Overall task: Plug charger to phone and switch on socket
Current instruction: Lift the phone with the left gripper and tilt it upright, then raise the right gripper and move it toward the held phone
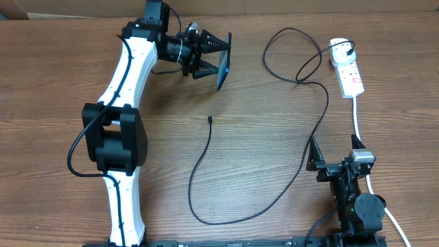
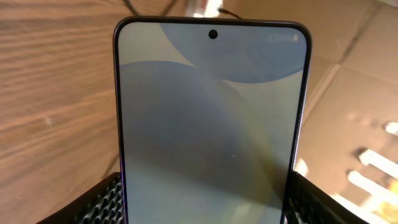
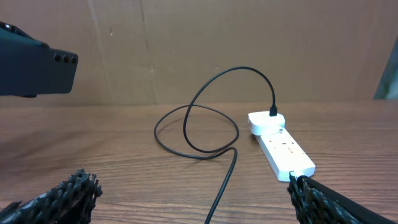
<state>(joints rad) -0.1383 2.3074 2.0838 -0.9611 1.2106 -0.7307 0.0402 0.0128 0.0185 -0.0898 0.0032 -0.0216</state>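
My left gripper is shut on the phone and holds it on edge above the table's far middle. In the left wrist view the phone's light screen fills the middle of the frame, and both fingers press its black side edges. The charger, a thin black cable, loops from the white socket at the far right to its connector tip, which lies loose mid-table. My right gripper stands open at the near right with nothing in it. From the right wrist, the socket, the cable and the phone's dark back lie ahead.
The socket's thick white cord runs toward the near edge, past my right arm. The black cable sweeps in a wide curve across the table's middle. A cardboard wall stands behind the table.
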